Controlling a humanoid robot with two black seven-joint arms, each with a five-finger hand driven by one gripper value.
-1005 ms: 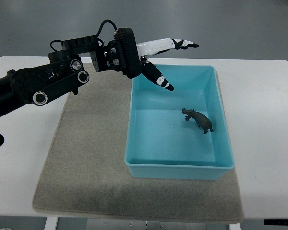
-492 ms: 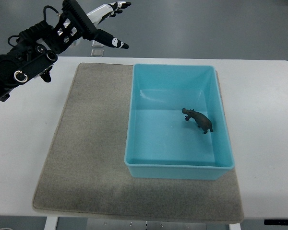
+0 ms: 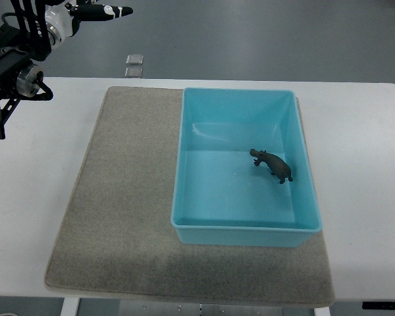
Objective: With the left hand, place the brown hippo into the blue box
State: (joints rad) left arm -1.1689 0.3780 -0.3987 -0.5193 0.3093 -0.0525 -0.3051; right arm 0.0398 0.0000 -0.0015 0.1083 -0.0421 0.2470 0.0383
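1. In the last second I have pulled the left hand (image 3: 66,16) up and away. It was over the far-left corner of the blue box (image 3: 184,191), and now it sits at the far-left corner of the top view, beyond the bench (image 3: 362,131) edge.
2. The brown hippo (image 3: 271,164) has not shifted across these pictures. It lies on the floor of the box, right of centre and nearer the right wall.
3. I read that as the placing done. The toy is inside, nothing is carried, and the arm is only clearing out.
4. The fingers (image 3: 108,10) that show are stretched out straight and apart, holding nothing. Part of the hand is cut off by the picture's top edge.
5. The hippo lies well apart from those fingers, far to their right and nearer to me, with the box's left wall and a stretch of grey mat (image 3: 125,197) between.
6. The right hand is out of view.
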